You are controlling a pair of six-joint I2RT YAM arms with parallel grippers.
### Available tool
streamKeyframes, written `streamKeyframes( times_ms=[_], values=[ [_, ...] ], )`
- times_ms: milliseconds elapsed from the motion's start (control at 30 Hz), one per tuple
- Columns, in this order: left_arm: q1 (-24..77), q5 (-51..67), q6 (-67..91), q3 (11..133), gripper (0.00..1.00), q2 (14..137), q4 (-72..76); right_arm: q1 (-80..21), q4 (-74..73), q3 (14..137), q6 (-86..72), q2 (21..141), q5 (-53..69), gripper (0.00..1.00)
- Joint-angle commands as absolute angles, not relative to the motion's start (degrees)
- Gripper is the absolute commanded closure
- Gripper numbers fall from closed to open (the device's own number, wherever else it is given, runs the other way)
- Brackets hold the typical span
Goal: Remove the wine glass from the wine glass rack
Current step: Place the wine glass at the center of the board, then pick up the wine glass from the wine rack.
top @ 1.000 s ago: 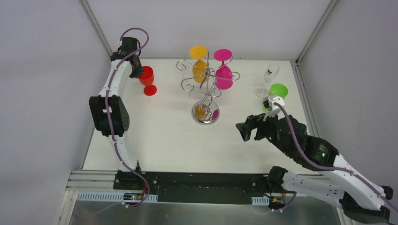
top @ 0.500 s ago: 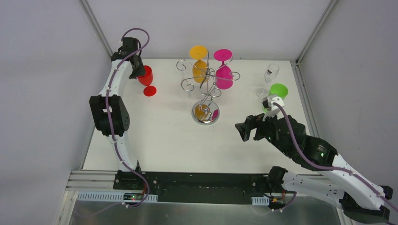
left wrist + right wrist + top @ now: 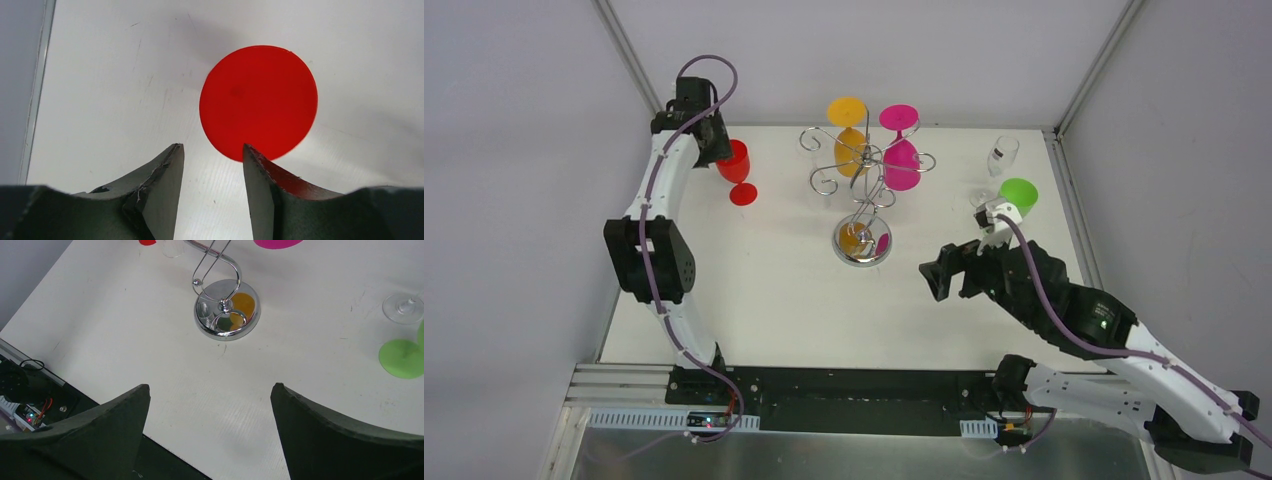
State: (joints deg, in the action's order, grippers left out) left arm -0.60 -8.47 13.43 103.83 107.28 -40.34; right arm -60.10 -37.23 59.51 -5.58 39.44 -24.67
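Wine glass (image 3: 737, 165) (red) is standing upright on the worktop (image 3: 774, 290) by your half-spread, empty left claw (image 3: 212, 147); your right claw (image 3: 210, 385) is hanging wide apart.

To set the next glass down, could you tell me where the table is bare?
Bare: the strip between the rack base and the near edge, and left, nearer than the red glass. Crowded: far right, around clear glass, green glass, right hand.

Parted left hand (image 3: 211, 148) above a red disc (image 3: 258, 100).
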Motion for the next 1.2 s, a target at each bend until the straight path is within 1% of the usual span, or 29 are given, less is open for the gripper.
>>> streamKeyframes(
  times_ms=[0, 133, 267, 567, 867, 1000, 1167],
  values=[
    [-0.8, -6.0, 13.0, 103.5, 0.52, 101.3, -42.7, -59.9, -36.7, 62.8, -6.3, 39.5, -25.7, 0.05],
    [-0.8, -2.8, 14.7, 103.1, 0.52, 98.9, -44.1, -59.9, -37.1, 63.6, -7.8, 39.8, -27.6, 0.03],
    [-0.9, 2.4, 17.0, 98.8, 0.53, 95.6, -44.2, -59.9, -37.2, 63.3, -7.9, 39.1, -26.7, 0.01],
    [-0.9, 13.8, 21.4, 90.7, 0.55, 87.3, -43.6, -59.9, -38.2, 62.4, -8.5, 38.1, -26.1, 0.01],
    [-0.9, 26.8, 25.9, 87.3, 0.54, 79.3, -42.9, -59.9, -38.1, 62.5, -9.9, 40.5, -25.7, 0.01],
    [-0.9, 31.5, 29.4, 86.0, 0.53, 75.0, -41.1, -59.9, -37.3, 62.3, -10.4, 41.4, -25.5, 0.01],
    [-0.8, 39.1, 39.2, 82.5, 0.52, 70.2, -32.9, -59.9, -36.1, 61.3, -10.7, 41.9, -25.1, 0.01]
  ],
)
